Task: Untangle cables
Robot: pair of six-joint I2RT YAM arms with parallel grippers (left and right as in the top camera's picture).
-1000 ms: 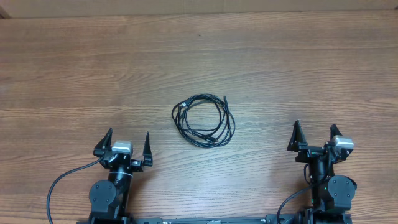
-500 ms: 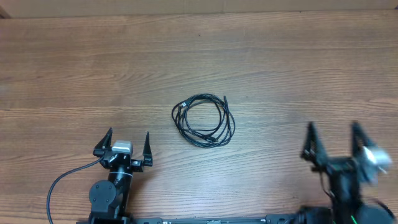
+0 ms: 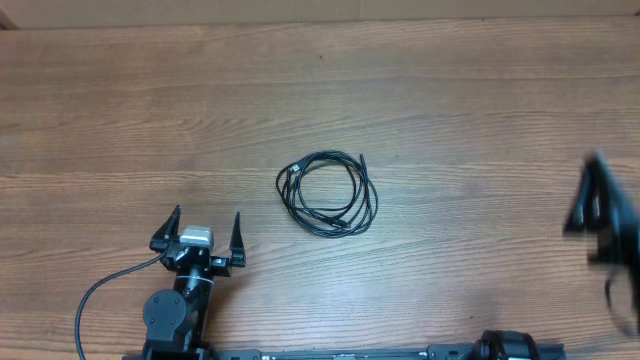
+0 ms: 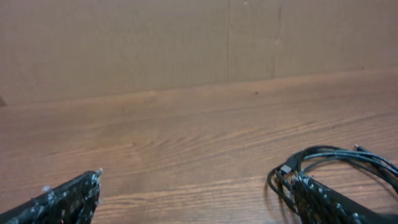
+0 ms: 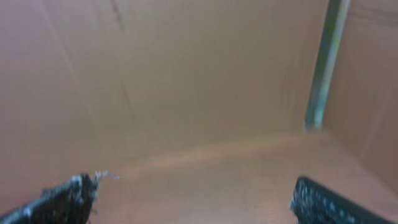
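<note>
Where the brown wood-grain bench (image 3: 450,90) fills the overhead view, the thin black cables (image 3: 327,193) lie in one loose, overlapping coil just above the middle of the frame, with small plug ends at its upper left and upper right. At the lower left of that frame the left fingers (image 3: 237,238) stand spread wide and empty, well apart from the coil; in the left wrist view the cables sit at the lower right, partly behind one finger. At the right edge of the overhead frame the right fingers (image 3: 592,200) show only as a dark blur, well apart from the cables; the right wrist view shows them spread, holding nothing, facing a plain tan cardboard wall (image 5: 186,81).
</note>
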